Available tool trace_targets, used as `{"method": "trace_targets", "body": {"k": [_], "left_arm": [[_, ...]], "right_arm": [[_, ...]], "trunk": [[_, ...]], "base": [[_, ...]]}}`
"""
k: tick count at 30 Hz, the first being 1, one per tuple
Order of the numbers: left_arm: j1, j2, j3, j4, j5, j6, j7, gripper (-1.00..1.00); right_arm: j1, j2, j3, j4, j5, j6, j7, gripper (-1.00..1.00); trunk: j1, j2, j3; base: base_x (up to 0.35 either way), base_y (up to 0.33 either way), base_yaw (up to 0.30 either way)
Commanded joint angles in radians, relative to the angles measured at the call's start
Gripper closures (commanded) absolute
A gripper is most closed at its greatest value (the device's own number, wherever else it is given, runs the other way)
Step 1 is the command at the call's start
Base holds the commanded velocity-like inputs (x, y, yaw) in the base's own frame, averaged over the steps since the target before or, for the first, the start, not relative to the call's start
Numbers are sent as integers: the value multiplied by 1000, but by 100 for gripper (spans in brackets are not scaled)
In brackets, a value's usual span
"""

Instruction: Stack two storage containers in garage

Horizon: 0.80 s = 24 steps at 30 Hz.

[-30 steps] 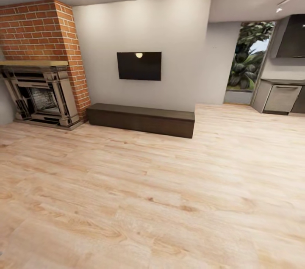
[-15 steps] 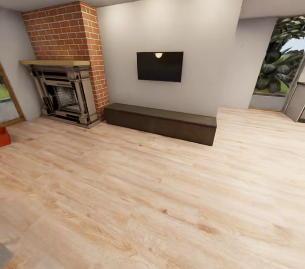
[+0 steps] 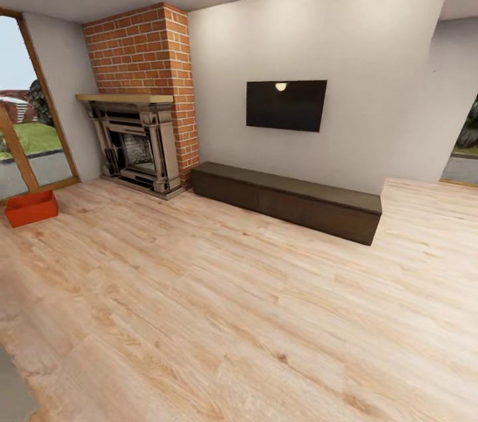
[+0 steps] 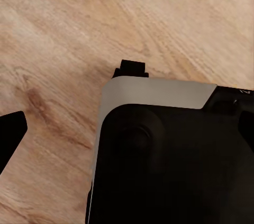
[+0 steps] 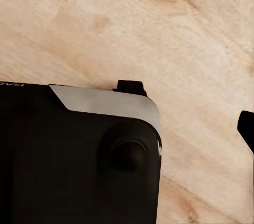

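One orange-red storage container [image 3: 31, 208] sits on the light wood plank floor [image 3: 219, 316] of the living room, at the far left beside the glass door. The second container is out of view. In the left wrist view two dark fingertips poke in at the picture's edges, one above the planks, one over the robot's black and grey base [image 4: 169, 155]. The right wrist view has one dark fingertip [image 5: 247, 127] at its edge beside the base [image 5: 79, 155]. Nothing is seen held by either one.
A brick fireplace [image 3: 139, 143] stands at the back left. A dark low cabinet [image 3: 289, 199] runs along the white wall under a wall-mounted black screen [image 3: 286, 105]. A wood-framed glass door [image 3: 26, 123] is at the far left. Wide wood flooring lies between me and the container.
The head view has swung to the left: fireplace, cabinet and screen have slid right in the picture, and the glass door and the whole orange-red container have come into view.
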Motion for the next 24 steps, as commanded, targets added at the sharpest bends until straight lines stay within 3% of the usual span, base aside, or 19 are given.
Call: {"method": "trace_targets", "body": {"k": [1, 13, 24], "left_arm": [[0, 0, 5, 0, 8, 4, 1, -100], [-1, 0, 5, 0, 8, 4, 1, -100], [-1, 0, 5, 0, 8, 4, 1, -100]], "right_arm": [[-1, 1, 8, 3, -9, -5, -1, -100], [-1, 1, 8, 3, -9, -6, -1, -100], [-1, -1, 8, 3, -20, -6, -1, -100]], "trunk": [[1, -1, -1], [1, -1, -1], [1, -1, -1]], "base": [[323, 0, 273], [323, 0, 259], [323, 0, 20]]}}
